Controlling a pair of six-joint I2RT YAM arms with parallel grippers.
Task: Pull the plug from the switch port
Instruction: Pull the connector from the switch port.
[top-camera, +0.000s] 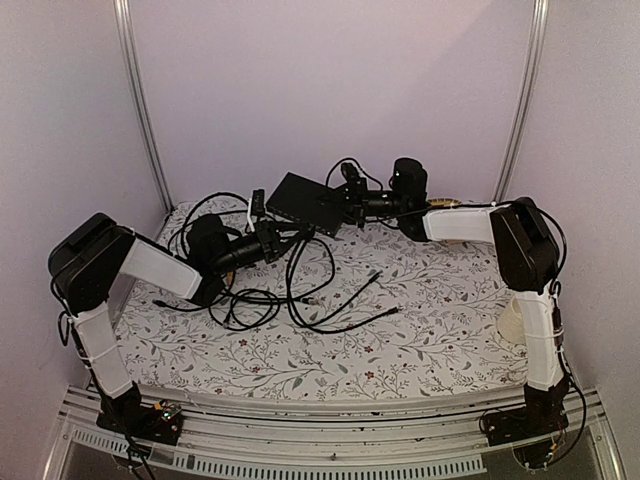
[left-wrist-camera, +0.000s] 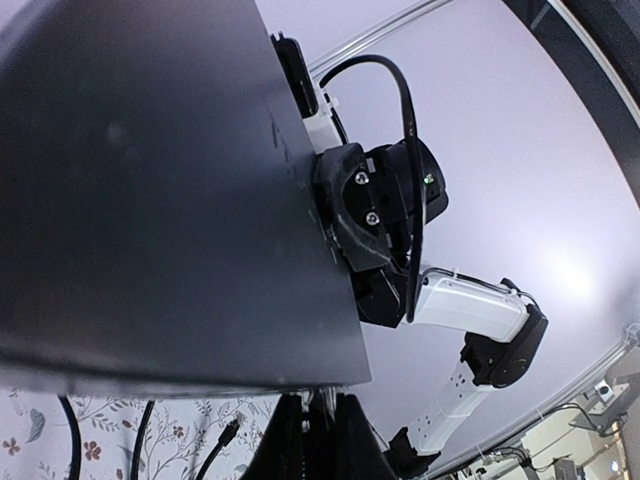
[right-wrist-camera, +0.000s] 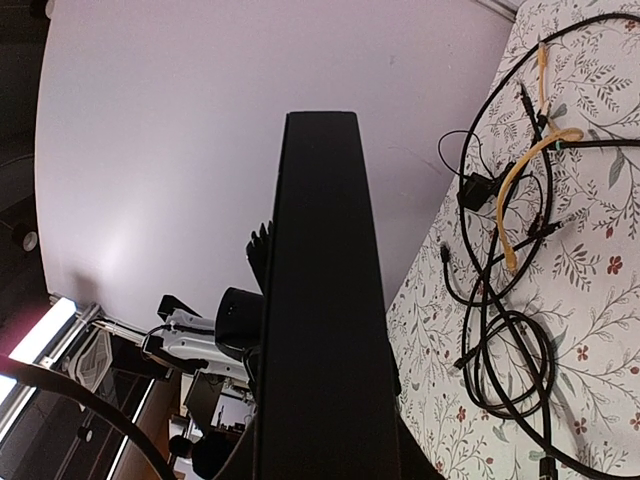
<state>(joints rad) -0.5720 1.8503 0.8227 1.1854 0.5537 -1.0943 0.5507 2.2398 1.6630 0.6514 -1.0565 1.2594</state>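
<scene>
The switch (top-camera: 300, 197), a flat black box, is lifted off the table at the back centre. My right gripper (top-camera: 346, 206) is shut on its right end; in the right wrist view the switch (right-wrist-camera: 320, 300) stands edge-on between my fingers. My left gripper (top-camera: 290, 233) is at the switch's near edge. In the left wrist view the switch's flat face (left-wrist-camera: 150, 180) fills the upper left, and my left gripper (left-wrist-camera: 320, 415) is closed on a small clear plug (left-wrist-camera: 324, 397) right at that edge. The port itself is hidden.
Loose black cables (top-camera: 300, 285) lie tangled on the flowered cloth below the left gripper. A yellow cable (right-wrist-camera: 520, 170) and more black loops (right-wrist-camera: 510, 350) show in the right wrist view. A beige object (top-camera: 512, 325) sits by the right arm. Metal posts (top-camera: 140, 100) flank the back wall.
</scene>
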